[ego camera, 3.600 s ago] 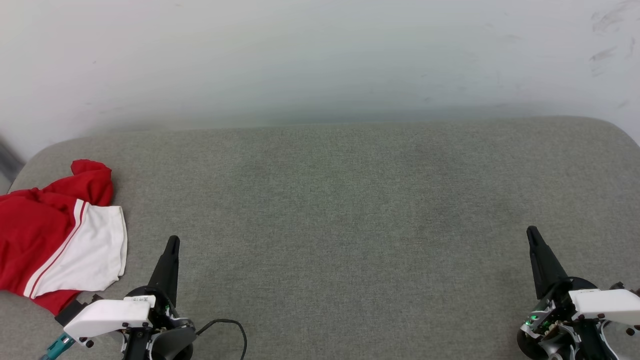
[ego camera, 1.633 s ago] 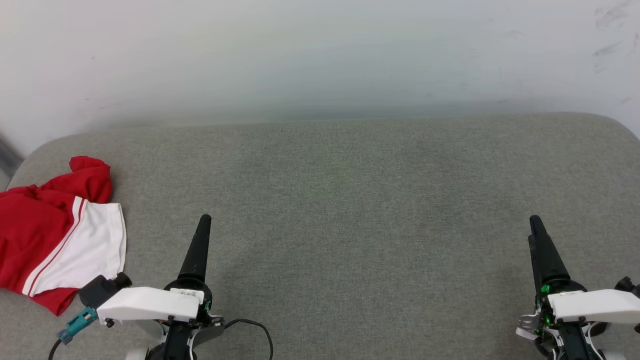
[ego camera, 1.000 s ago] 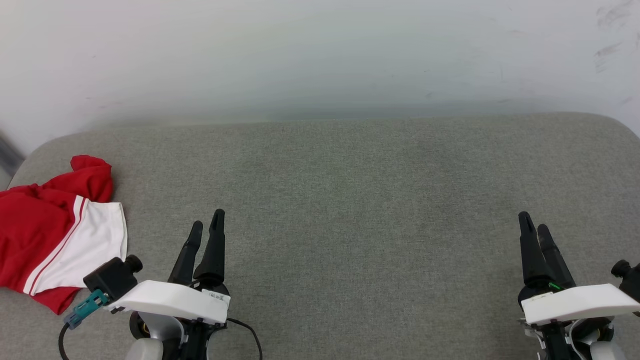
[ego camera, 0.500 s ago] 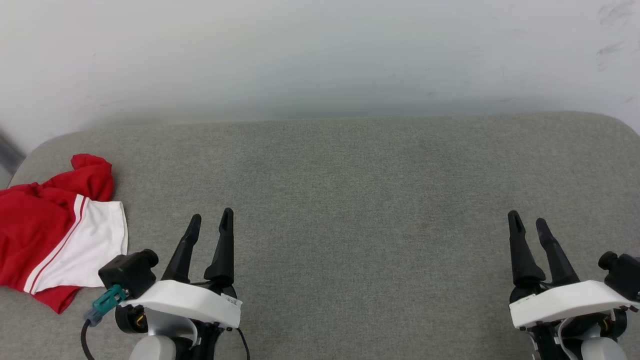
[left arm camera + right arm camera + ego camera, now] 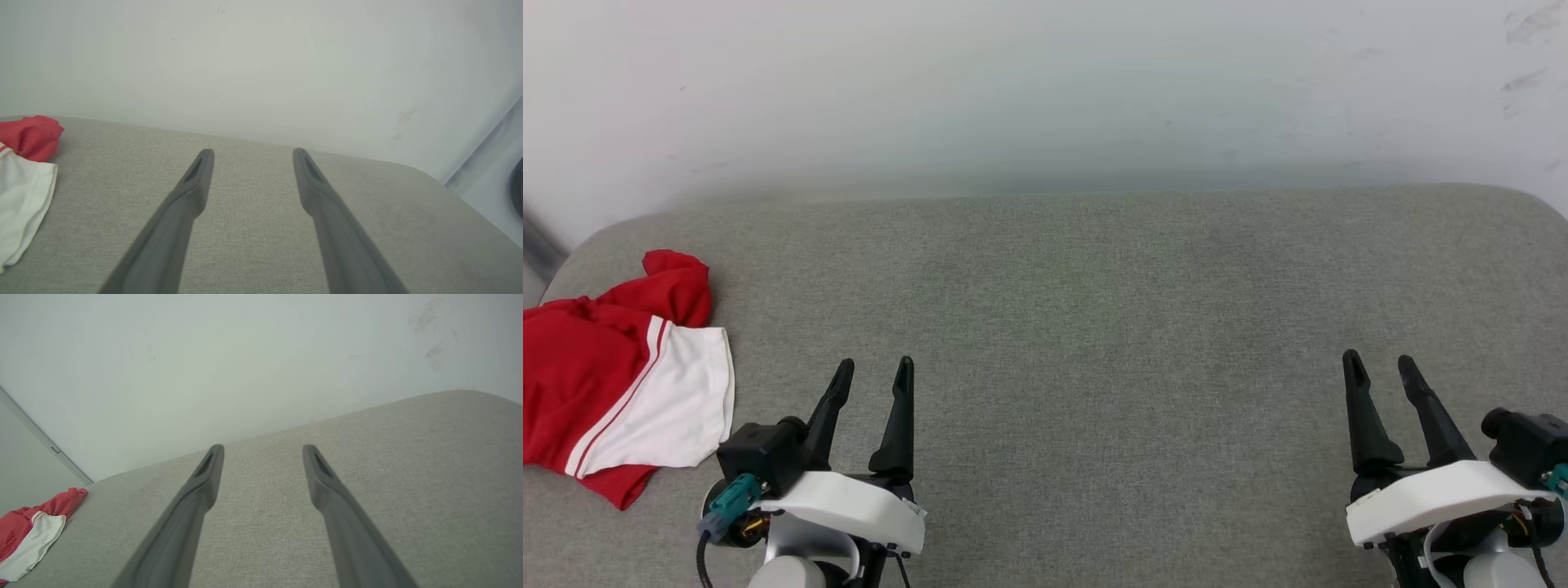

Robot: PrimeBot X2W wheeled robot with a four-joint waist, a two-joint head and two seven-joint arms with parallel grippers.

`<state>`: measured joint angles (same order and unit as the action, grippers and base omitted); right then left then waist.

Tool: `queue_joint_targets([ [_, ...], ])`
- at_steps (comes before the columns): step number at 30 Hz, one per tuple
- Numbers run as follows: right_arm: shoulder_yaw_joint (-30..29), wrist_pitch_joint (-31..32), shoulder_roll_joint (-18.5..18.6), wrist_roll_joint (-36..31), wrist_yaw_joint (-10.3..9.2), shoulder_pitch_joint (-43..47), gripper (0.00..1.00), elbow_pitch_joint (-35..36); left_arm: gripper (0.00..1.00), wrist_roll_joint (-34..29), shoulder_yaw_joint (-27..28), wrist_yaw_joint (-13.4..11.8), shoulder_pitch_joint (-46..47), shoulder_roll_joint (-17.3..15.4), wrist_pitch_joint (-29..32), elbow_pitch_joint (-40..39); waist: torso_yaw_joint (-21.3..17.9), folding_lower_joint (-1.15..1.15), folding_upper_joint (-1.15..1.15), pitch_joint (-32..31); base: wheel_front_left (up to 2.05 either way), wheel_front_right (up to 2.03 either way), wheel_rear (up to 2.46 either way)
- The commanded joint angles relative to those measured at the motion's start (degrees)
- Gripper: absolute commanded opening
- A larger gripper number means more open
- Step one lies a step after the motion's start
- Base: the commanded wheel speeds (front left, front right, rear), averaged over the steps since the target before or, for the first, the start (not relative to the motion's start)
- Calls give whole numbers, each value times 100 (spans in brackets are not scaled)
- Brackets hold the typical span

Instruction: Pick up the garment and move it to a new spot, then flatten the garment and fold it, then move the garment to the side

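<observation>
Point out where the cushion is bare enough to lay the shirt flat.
Free: the wide middle of the grey fabric cushion, bordered by the left tool, the right tool and the white wall behind. Both tools are open and hold nothing. Crowded: the left end, where the crumpled red jersey T-shirt with a white sleeve lies.

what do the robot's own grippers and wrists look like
The left gripper and right gripper each have two long, tapering black fingers with a slot near each tip. Behind each is a curved white cover and a boxy black camera with a teal plug. The left one has a black cable.
</observation>
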<state>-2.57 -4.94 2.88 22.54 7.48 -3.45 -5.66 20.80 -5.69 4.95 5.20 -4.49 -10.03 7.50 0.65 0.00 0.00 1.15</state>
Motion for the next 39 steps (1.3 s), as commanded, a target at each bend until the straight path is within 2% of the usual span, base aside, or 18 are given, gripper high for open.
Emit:
queue_joint_targets([
  [1,-2,12,2,-112,2,-3,100,66,100,-111,-29,-19,19,-22,-45,-34,1,0,0,-1,0,0,0],
  [15,8,60,1,-873,1,41,100,152,100,-800,-163,-108,47,-67,-239,125,36,0,0,26,0,0,0],
  [39,-11,-8,-1,-1253,1,85,100,181,100,-1542,-116,49,38,59,-495,363,105,0,0,31,0,0,0],
])
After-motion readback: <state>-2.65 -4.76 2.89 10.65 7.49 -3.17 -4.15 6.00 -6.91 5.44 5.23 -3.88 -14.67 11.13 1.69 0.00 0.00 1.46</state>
